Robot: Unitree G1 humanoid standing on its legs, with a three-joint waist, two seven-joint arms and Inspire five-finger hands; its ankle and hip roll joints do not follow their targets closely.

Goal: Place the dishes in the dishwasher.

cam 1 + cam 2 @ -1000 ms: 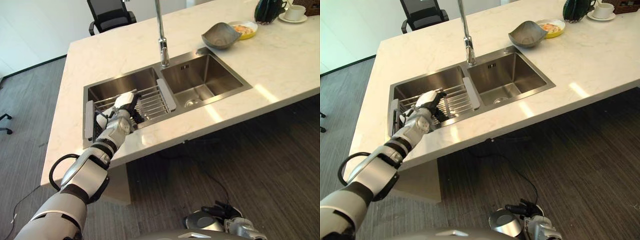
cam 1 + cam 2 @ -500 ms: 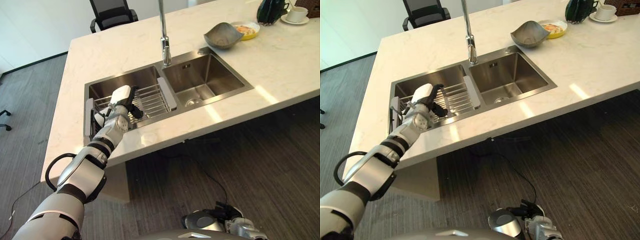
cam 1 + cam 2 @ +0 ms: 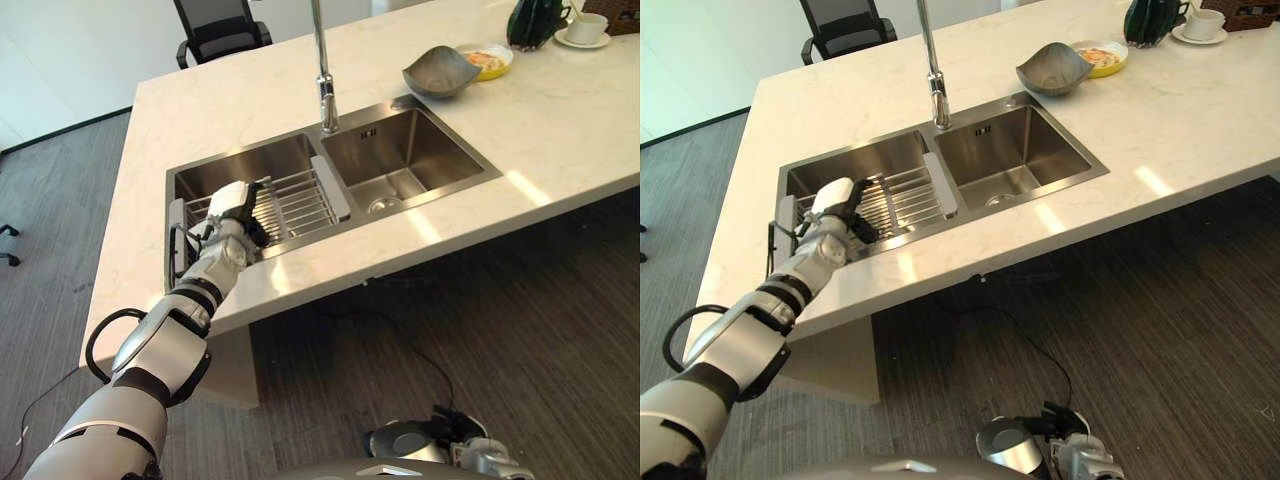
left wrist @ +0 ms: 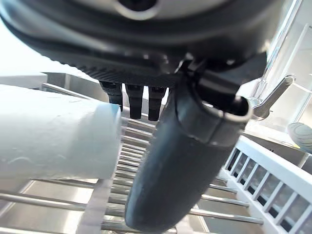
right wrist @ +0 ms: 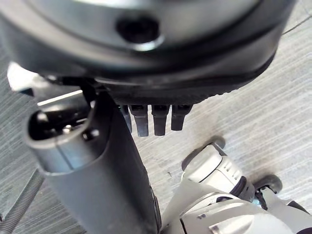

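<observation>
Sink [image 3: 400,150]: wire rack [image 3: 290,200] w/ white ends; left hand [image 3: 232,205] fingers apart above.

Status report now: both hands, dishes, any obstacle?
Left hand open over wire rack. Right hand open, well above floor. Dishes: bowl on counter. No obstacle seen.

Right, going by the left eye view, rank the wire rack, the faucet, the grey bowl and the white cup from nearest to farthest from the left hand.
1. Wire rack: right at the left hand, across the left basin.
2. Faucet: behind the sink, between the basins.
3. Grey bowl: on the counter beyond the right basin.
4. White cup: on a saucer at the counter's far right corner.
</observation>
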